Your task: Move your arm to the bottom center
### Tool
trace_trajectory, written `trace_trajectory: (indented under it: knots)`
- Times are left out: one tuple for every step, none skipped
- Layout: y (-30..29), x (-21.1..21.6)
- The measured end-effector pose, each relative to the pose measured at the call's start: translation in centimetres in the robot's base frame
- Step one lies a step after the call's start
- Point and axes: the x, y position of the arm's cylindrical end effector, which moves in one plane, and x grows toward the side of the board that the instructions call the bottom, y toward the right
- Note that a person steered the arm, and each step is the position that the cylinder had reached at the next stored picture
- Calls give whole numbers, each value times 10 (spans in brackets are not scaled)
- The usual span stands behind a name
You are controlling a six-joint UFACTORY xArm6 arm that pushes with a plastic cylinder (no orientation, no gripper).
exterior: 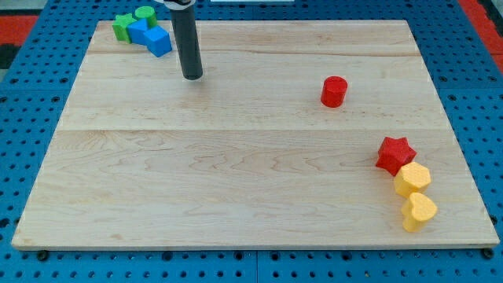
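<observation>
Toward the view's upper left, my tip (192, 77) rests on the table (236, 173), just right of a clustered green star (122, 26), green cylinder (145, 13), two blue blocks (152, 36) | claw: none fitted, rod only | centre-right: red cylinder (334, 91) | lower right: red star (394, 154), yellow hexagon (413, 179), yellow heart (419, 211) touching in a column

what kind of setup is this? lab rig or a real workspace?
Likely a lab tabletop pushing rig: a wooden board on blue pegboard, toy blocks such as a red star, and my tip at upper left.
</observation>
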Motion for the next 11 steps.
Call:
trace_trajectory:
  knots:
    - [0,0]
    - [3,0]
    - [42,11]
    - [43,14]
    - [105,52]
    - [155,95]
    - [155,125]
    - [155,178]
    - [154,217]
    - [137,242]
    - [117,252]
